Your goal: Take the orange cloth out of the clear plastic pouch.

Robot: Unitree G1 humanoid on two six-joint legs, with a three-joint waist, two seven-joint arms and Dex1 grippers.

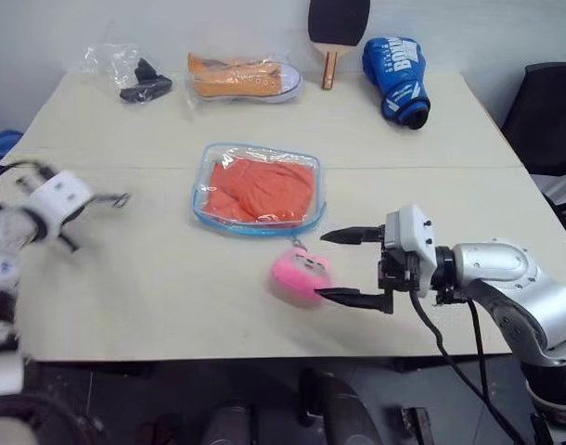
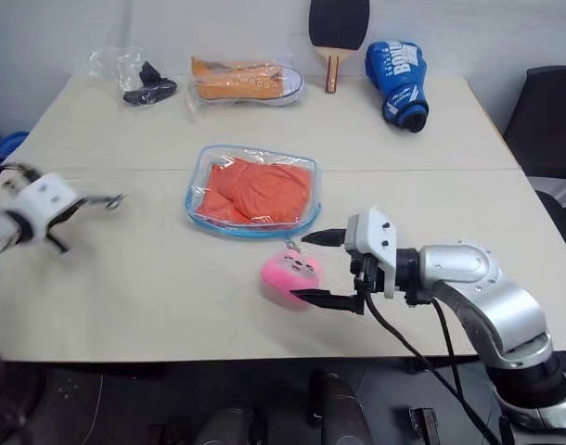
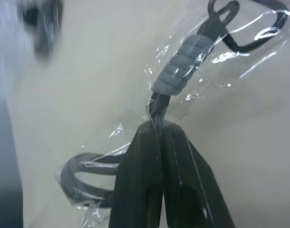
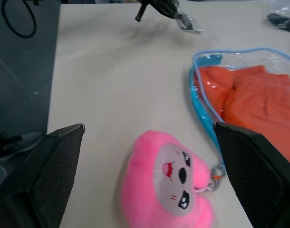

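1. The orange cloth (image 1: 262, 189) lies folded inside the clear plastic pouch (image 1: 257, 188), which rests flat on the table (image 1: 172, 269), just beyond the right gripper's upper fingertip. It is fully enclosed, so the removal has not begun, and the blue zipper trim runs all round the edge.

2. A pink plush charm (image 1: 300, 276) hangs off the pouch's near edge by a short chain, lying right at the tip of the right gripper's lower finger. As I judge it, the charm marks the zipper pull, which would explain the gripper lining up here.

3. The right gripper (image 1: 350, 266) hovers low over the table with its two black fingers spread wide apart, nothing between them. It points sideways toward the charm and the pouch's near corner, a sensible stance for pinning the pouch or pinching the pull.

4. The left gripper (image 1: 116, 199) is well away from the pouch, out to the far side of it from the right gripper, its fingers pressed together. In the left wrist view a crinkled clear bag with a black cord inside sits at the fingertips, though whether it is truly pinched I cannot tell.

5. Farther off, beyond both grippers, sit a crinkled bag with a black object (image 1: 135, 76), a wrapped orange sneaker (image 1: 244, 78), a paddle (image 1: 337, 28) and a blue boxing glove (image 1: 395, 74), all clear of the work.
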